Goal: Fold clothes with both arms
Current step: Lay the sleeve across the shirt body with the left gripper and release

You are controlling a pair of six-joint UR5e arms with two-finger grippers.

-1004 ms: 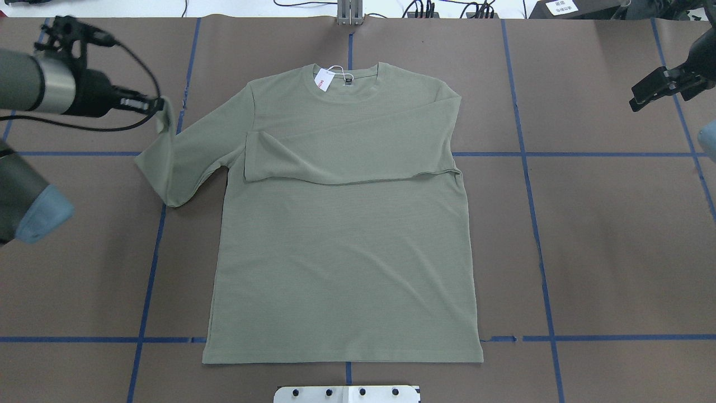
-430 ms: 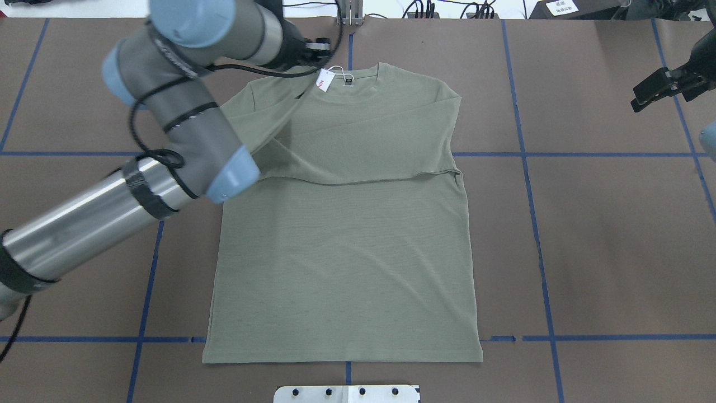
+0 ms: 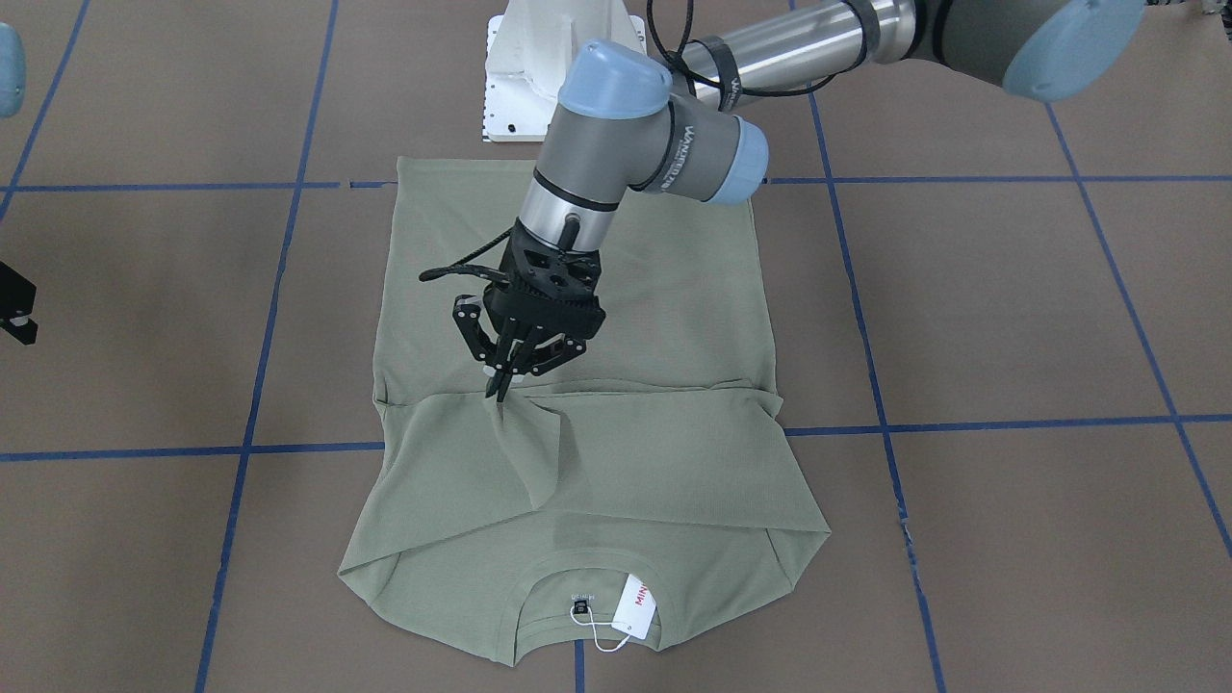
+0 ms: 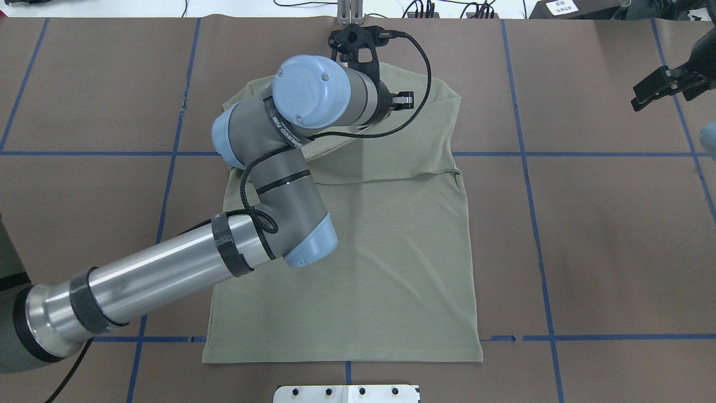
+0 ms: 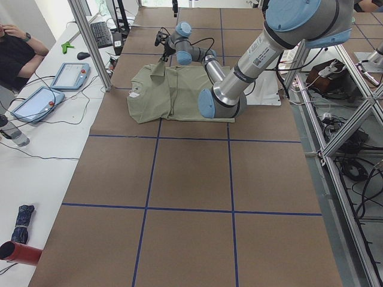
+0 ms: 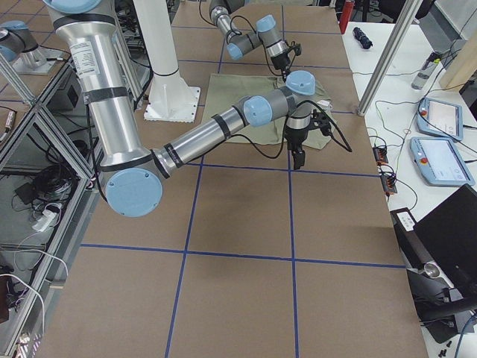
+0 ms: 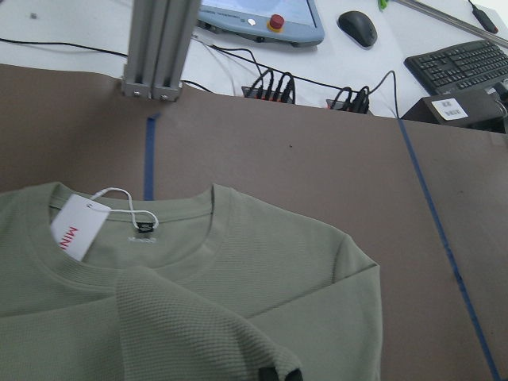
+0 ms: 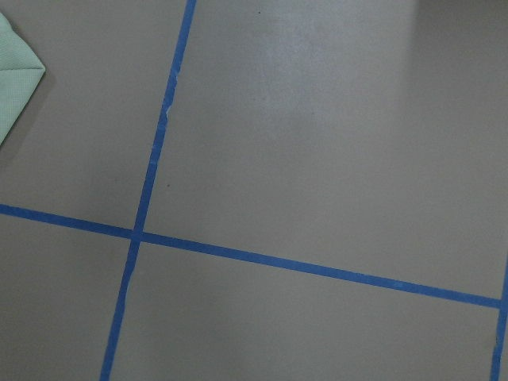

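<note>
The pale olive-green shirt [image 4: 363, 268] lies flat, front up, collar away from the robot. Its right sleeve [image 4: 414, 162] is folded across the chest. My left gripper [image 3: 500, 383] is shut on the left sleeve's cuff [image 3: 534, 452] and holds it just above the chest, so the sleeve drapes over the folded one. In the left wrist view the sleeve [image 7: 190, 333] hangs at the bottom below the white hang tag [image 7: 75, 228]. The tag also shows in the front view [image 3: 637, 602]. My right gripper [image 4: 651, 92] is open and empty, off the shirt at the far right.
The white pedestal base [image 3: 539, 77] stands at the shirt's hem side. An aluminium post [image 4: 349, 14] rises beyond the collar. Blue tape lines [image 4: 537, 224] grid the brown table. An operator [image 5: 15, 48] and tablets [image 5: 69, 75] are at the far desk.
My left arm has swung from the table's left side over the shirt, carrying the left sleeve across the chest toward the right. The right arm has not moved.
</note>
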